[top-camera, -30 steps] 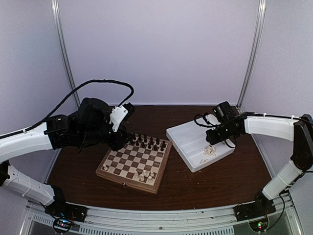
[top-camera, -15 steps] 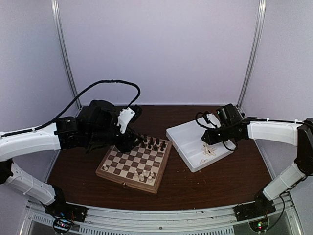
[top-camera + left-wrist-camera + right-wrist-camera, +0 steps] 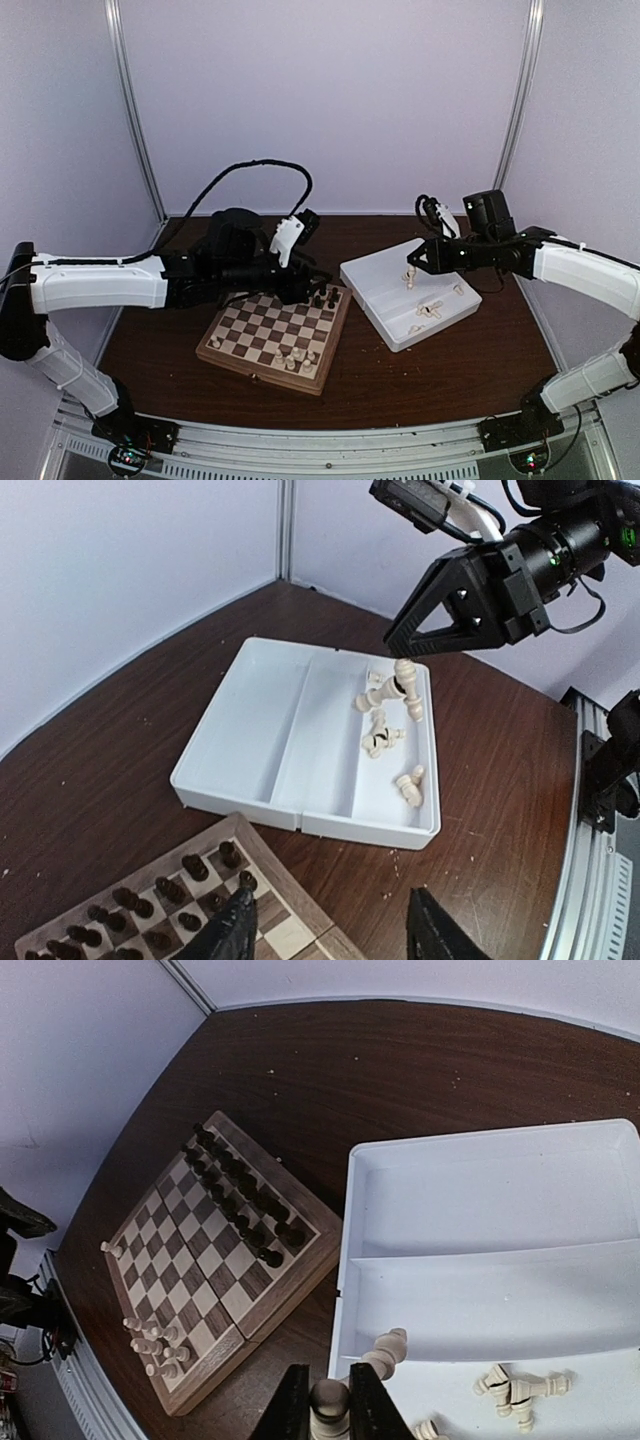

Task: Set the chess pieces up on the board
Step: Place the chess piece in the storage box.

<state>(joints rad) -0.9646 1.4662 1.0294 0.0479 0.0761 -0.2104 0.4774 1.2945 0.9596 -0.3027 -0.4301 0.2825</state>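
A small cream chess piece (image 3: 329,1397) is pinched between the pressed-together fingers of the right hand (image 3: 330,1408), which is held clear above the white rectangular plastic tray (image 3: 375,278). The height seems chosen so that the piece can be carried over the tray's wall without catching. More loose cream pieces (image 3: 383,738) are seen lying on their sides in the tray's end compartment nearest the right arm, well apart from the square wooden checkered chessboard (image 3: 258,328) on the dark brown surface (image 3: 430,385). The board's two far rows are filled by dark brown-black chess figures (image 3: 315,296), while only a small group of cream figures (image 3: 292,357) is stood along the near edge. The left hand (image 3: 337,935) is held spread and empty over the board's far edge beside the tray, probably so that the right arm's path is not blocked. The cream side is judged about half set up.
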